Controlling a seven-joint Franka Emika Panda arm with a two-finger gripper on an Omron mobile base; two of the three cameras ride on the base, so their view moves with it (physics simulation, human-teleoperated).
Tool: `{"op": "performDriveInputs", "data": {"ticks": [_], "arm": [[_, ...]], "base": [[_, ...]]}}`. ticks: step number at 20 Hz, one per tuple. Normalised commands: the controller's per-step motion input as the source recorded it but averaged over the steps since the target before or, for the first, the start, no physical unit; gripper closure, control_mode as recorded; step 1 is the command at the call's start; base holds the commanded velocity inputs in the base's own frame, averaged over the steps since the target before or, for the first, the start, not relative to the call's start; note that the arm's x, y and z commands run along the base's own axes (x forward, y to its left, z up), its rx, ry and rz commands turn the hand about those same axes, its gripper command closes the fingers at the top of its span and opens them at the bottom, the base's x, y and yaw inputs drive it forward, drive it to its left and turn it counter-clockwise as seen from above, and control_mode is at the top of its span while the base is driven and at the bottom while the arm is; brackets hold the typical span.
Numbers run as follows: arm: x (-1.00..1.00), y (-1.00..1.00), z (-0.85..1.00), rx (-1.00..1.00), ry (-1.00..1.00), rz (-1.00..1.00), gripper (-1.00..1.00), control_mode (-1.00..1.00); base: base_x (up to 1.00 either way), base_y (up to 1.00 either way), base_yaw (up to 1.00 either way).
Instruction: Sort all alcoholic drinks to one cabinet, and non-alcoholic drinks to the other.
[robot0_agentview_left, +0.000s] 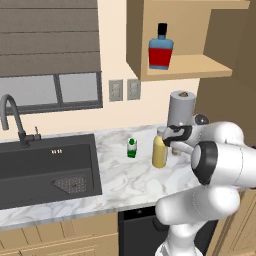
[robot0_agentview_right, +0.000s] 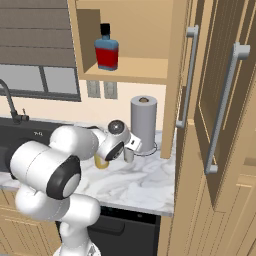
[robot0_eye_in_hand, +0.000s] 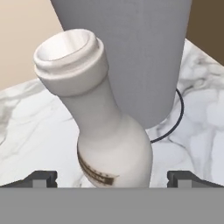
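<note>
Your small cabinet (robot0_agentview_left: 210, 65) has the blue bottle (robot0_agentview_left: 160, 48) on its shelf already. The gripper (robot0_eye_in_hand: 112, 177) sits with fingers wide apart around the white long-necked bottle (robot0_eye_in_hand: 103, 127), standing on the counter (robot0_agentview_left: 120, 175) beside the paper towel roll (robot0_agentview_right: 143, 122).

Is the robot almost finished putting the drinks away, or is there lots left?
One looks done: the blue bottle stands on the small cabinet shelf. In hand: the open pincer sits around the white long-necked bottle by the paper towel roll, not gripping yet. Left: the yellow bottle and green carton wait on the counter; the pantry unit shows no drinks inside.
</note>
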Motion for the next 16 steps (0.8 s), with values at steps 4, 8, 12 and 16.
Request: {"op": "performDriveInputs", "data": {"ticks": [4,8,12,16], "arm": [[0.03,-0.04,-0.09,0.0,0.0,0.0,-1.0,-1.0],[0.04,-0.04,0.0,0.0,0.0,0.0,1.0,-1.0],[0.02,-0.08,0.0,0.0,0.0,0.0,1.0,-1.0],[0.0,-0.05,0.01,0.0,0.0,0.0,1.0,-1.0]], "base": [[0.0,0.0,0.0],[0.0,0.0,0.0],[0.0,0.0,0.0],[0.0,0.0,0.0]]}}
